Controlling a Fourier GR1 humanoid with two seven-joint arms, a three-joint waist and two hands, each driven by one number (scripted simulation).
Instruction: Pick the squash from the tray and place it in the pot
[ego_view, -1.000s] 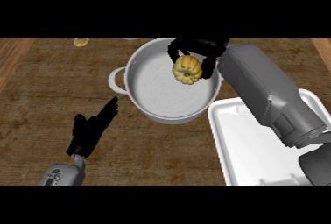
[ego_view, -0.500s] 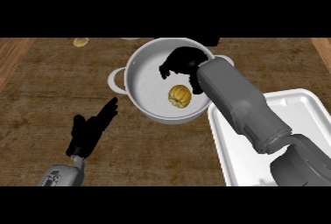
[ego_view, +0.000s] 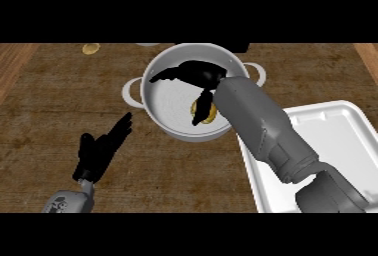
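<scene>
- Spanning the view: wooden desk (ego_view: 52, 125).
- White tray (ego_view: 339, 125), right side.
- Grey pot (ego_view: 171, 107) beside tray.
- Right robot hand (ego_view: 196, 75) over pot, fingers spread, holding nothing.
- Left robot hand (ego_view: 100, 152) lower left, open.
- Squash (ego_view: 207, 112) lies inside pot.

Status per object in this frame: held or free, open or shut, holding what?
Squash: lying inside the pot, not held, partly hidden by the right hand.
Pot: upright, holding the squash.
Tray: no squash on the visible part, right forearm crossing over it.
Right hand: open, above the pot.
Left hand: open, resting left of the pot.
</scene>
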